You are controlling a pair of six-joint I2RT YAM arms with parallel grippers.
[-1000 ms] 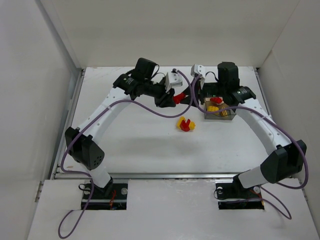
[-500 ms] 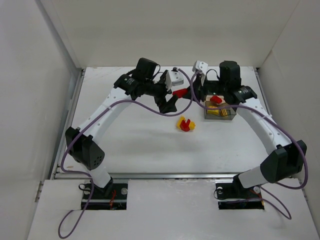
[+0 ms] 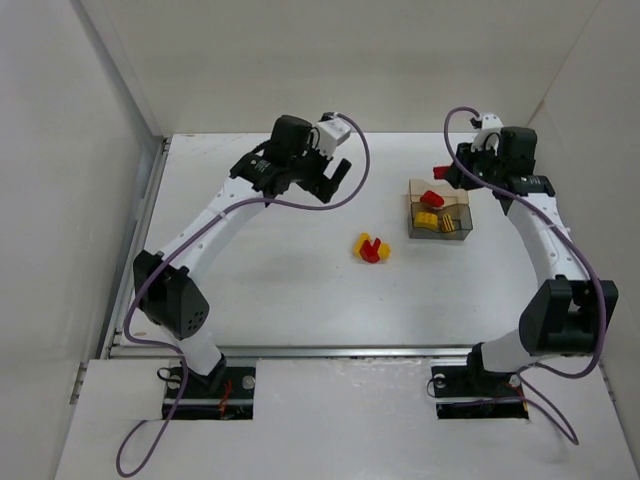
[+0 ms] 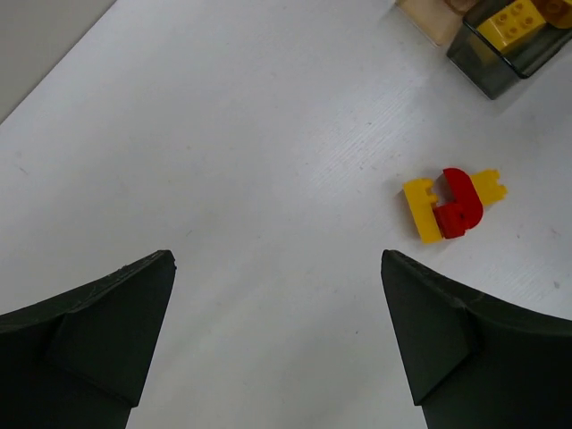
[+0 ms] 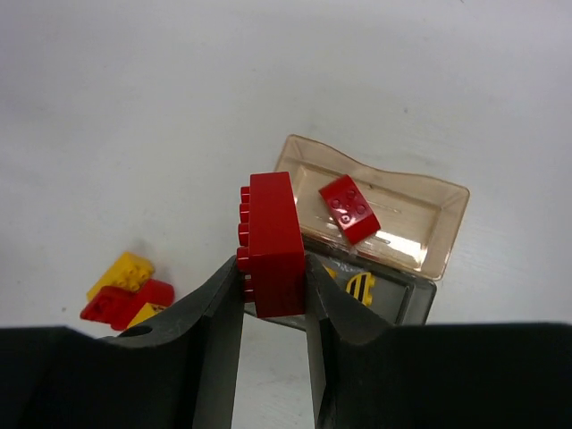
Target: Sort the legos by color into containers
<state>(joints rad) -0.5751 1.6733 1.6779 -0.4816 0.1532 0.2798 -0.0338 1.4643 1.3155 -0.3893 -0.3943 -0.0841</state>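
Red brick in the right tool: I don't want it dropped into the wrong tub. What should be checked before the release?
1. Grip: ok. The right tool clamps the red brick between both fingers.
2. Target colour: ok. The beige tub holds a loose red brick.
3. Other tub: ok. The grey tub shows a yellow brick.
4. Brick over the beige tub: cannot tell. In the right wrist view it covers the tubs' left edge, not the beige tub's middle.
5. Left tool out of the way: ok. It is open, empty and apart from the tubs.
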